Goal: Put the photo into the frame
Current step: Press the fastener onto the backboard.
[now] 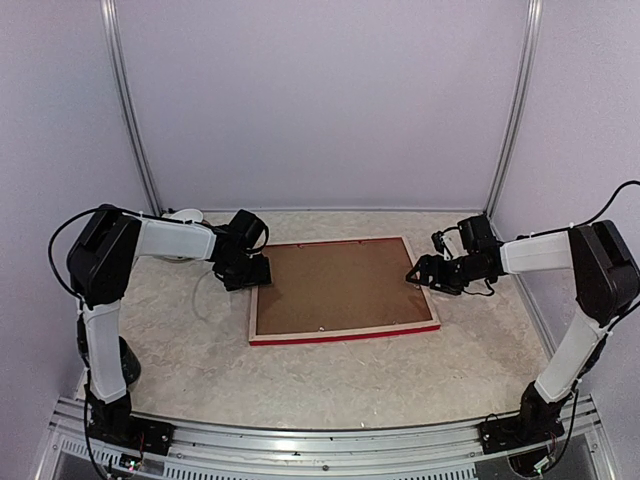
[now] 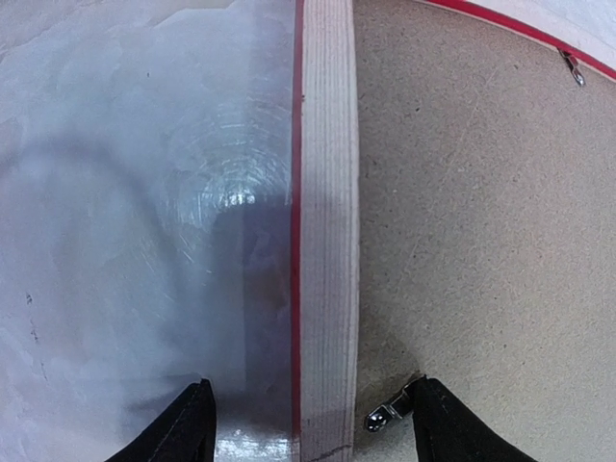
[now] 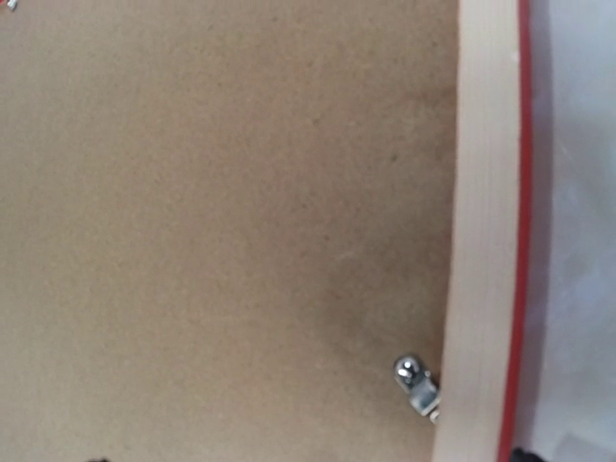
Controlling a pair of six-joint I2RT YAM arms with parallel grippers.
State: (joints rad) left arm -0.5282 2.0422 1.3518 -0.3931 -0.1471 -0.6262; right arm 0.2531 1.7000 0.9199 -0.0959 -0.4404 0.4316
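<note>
The frame (image 1: 345, 334) lies face down on the table, its pale wood back up and a red edge along the near side. A brown backing board (image 1: 335, 285) fills it. The photo is out of view. My left gripper (image 1: 255, 272) is at the frame's left side, open. In the left wrist view its fingers (image 2: 188, 428) straddle the wooden rail (image 2: 329, 192) without touching it, the inner finger beside a metal clip (image 2: 390, 412). My right gripper (image 1: 420, 275) hovers open over the frame's right side, above the rail (image 3: 481, 192) and another clip (image 3: 416, 380).
A white round object (image 1: 183, 215) sits at the back left behind the left arm. Pale booth walls with metal posts (image 1: 135, 130) close in the speckled table (image 1: 350, 385) on three sides. A further clip (image 2: 572, 67) sits on the frame's far rail.
</note>
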